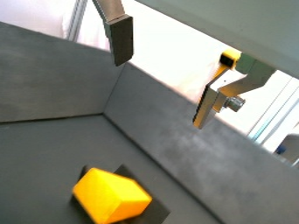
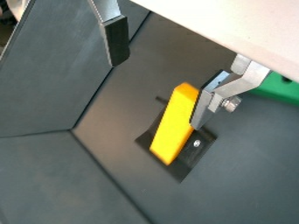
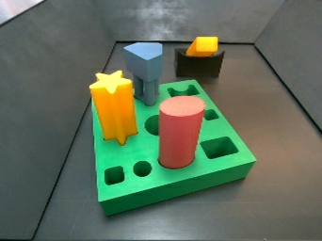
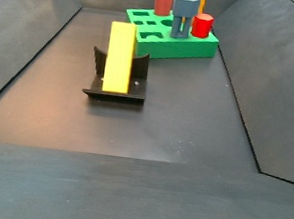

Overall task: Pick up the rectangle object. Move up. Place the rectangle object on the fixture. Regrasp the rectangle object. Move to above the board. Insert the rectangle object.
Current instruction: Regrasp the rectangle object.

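Now the plain orange-yellow rectangular block, the rectangle object, lies tilted on the small dark grey-black fixture, resting against its upright part with nothing gripping it; in a side view only its square end shows above the fixture, and in both wrist views it sits on the dark base plate. The gripper hangs above the block with its jaws spread wide and empty: one flat silver finger with a dark pad stands on one side and the other finger on the far side, neither touching the block. In a wrist view the gripper shows the same wide gap between its fingers. Behind the fixture lies the thick bright green square board with shaped holes in its top, seen farther back in a side view. Standing in the board are an orange-yellow star-shaped post, a red cylinder and a grey-blue upright peg. Everything rests on the dark grey tabletop, enclosed by sloping dark walls.
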Controlling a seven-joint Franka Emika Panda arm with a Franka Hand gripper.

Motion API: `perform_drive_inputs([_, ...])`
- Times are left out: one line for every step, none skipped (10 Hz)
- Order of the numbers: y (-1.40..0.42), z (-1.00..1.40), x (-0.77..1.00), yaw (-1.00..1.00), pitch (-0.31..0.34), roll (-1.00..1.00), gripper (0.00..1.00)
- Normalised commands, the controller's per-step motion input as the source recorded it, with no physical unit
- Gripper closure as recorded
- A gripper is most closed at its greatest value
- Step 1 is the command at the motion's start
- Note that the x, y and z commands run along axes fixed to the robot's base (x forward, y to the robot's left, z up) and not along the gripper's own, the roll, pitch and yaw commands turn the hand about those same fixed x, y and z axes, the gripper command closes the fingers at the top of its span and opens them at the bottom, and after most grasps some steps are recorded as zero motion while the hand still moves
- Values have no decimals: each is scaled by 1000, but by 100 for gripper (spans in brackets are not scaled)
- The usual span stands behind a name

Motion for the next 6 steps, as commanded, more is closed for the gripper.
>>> perform_drive_inputs([-51,-11,112,194,212,982,0])
perform_drive_inputs([-55,-11,118,213,186,743,0])
perform_drive_inputs([-56,-11,121,225,169,626,0])
perform_drive_inputs([-60,-14,125,236,129,397,0])
perform_drive_inputs([-45,-3,117,239,88,250,0])
perform_drive_inputs([-47,-6,100,235,53,204,0])
